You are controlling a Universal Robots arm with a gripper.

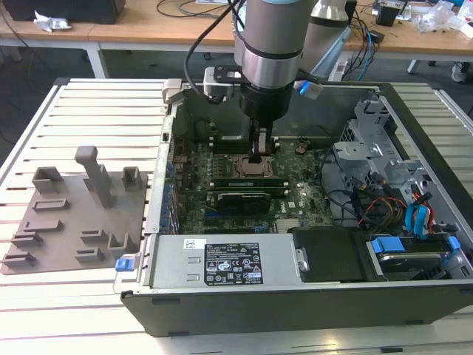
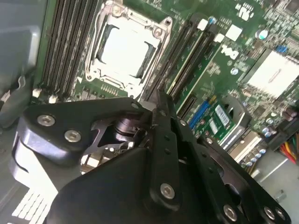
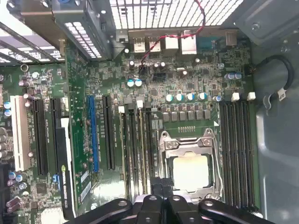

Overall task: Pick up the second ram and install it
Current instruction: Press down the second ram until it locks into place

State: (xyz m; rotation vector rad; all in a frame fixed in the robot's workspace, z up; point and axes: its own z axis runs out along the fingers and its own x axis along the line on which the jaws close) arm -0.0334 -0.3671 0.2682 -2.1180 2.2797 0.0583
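Showing the installation step, judged to be at the seating stage. At the exterior view's left the grey holder blocks (image 1: 74,214) carry no board. Inside the open computer case (image 1: 159,192), a long green stick taken to be the second ram (image 1: 247,181) lies along the memory slots, just beside the processor socket (image 1: 255,166). The gripper (image 1: 256,157) hangs directly over that spot. In both wrist views its fingers (image 3: 156,196) (image 2: 163,121) are drawn together with no board visible between them, their tips at the slot bank (image 3: 140,149). Whether they touch the stick cannot be told. Seating calls for even, straight downward pressure.
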